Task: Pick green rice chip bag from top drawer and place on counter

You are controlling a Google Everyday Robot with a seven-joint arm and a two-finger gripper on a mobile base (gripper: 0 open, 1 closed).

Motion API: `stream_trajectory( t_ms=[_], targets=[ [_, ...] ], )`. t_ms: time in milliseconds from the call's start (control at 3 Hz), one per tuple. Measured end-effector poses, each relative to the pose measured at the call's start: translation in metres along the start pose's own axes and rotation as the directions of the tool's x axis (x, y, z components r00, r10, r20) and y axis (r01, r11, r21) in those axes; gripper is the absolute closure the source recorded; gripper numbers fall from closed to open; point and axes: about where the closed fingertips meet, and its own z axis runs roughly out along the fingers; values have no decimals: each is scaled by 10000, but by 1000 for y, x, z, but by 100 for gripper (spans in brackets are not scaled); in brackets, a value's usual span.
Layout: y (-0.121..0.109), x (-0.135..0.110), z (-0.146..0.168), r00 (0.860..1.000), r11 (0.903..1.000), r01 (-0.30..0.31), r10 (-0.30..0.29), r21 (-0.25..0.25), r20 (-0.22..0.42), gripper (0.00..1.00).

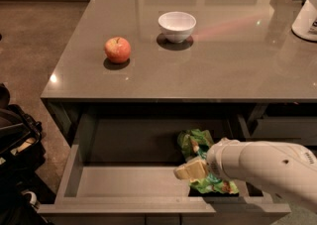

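Observation:
The green rice chip bag (196, 142) lies crumpled at the right side of the open top drawer (129, 182), its lower end showing under the arm. My gripper (190, 170), a tan tip on the white arm (262, 167), reaches in from the right. It sits right on the bag's middle, low in the drawer. The arm hides part of the bag. The counter (223, 65) stretches above the drawer.
A red apple (117, 49) and a white bowl (177, 26) stand on the counter. A white container (307, 16) stands at its far right edge. A dark bag (15, 140) sits on the floor left of the drawer.

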Motion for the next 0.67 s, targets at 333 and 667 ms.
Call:
stream_trajectory(
  t_ms=[333, 667],
  targets=[
    [-2, 7, 8, 9998, 9996, -160, 156, 237, 150, 0],
    [-4, 19, 15, 9971, 9967, -725, 717, 354, 248, 0]
  ],
)
